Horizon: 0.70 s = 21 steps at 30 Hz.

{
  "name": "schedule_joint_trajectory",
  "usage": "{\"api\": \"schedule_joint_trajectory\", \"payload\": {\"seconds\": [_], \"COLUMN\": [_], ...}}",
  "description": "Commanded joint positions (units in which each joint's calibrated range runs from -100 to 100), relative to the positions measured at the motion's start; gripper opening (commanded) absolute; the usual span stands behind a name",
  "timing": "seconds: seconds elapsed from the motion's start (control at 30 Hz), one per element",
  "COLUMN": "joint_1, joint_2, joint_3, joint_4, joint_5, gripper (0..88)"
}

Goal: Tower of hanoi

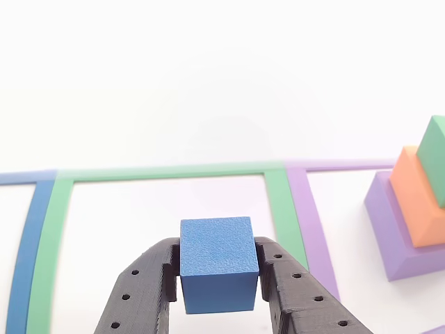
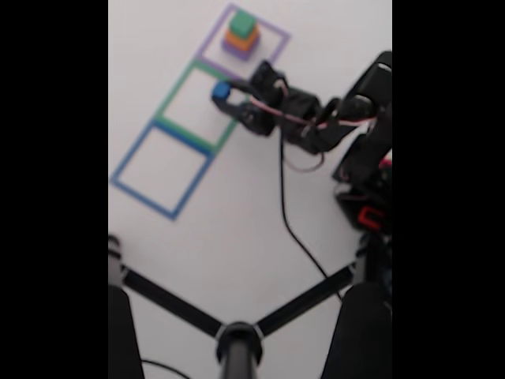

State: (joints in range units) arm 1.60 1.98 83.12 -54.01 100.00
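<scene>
The claw [image 1: 218, 278], low in the frame, clamps the blue cube [image 1: 217, 261] by opposite flat sides; it looks light, rigid, matte, unlikely to slip.

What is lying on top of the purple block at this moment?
On the purple block sits the orange block, with the green block on it. The blue block is apart, in the gripper.

claw [image 2: 223, 93] grips blue cube [image 2: 220, 91] | over green outline [image 2: 175, 103]
</scene>
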Motion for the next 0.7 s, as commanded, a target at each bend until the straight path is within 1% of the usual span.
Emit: {"api": "schedule_joint_trajectory", "payload": {"seconds": [0.0,0.67], "joint_1": [1.0,0.7], "joint_2": [2.1,13.0], "joint_3": [-2.6,-9.0], "joint_4": [-2.8,-6.2], "joint_5": [0.0,0.0], "gripper": [1.7,2.2]}}
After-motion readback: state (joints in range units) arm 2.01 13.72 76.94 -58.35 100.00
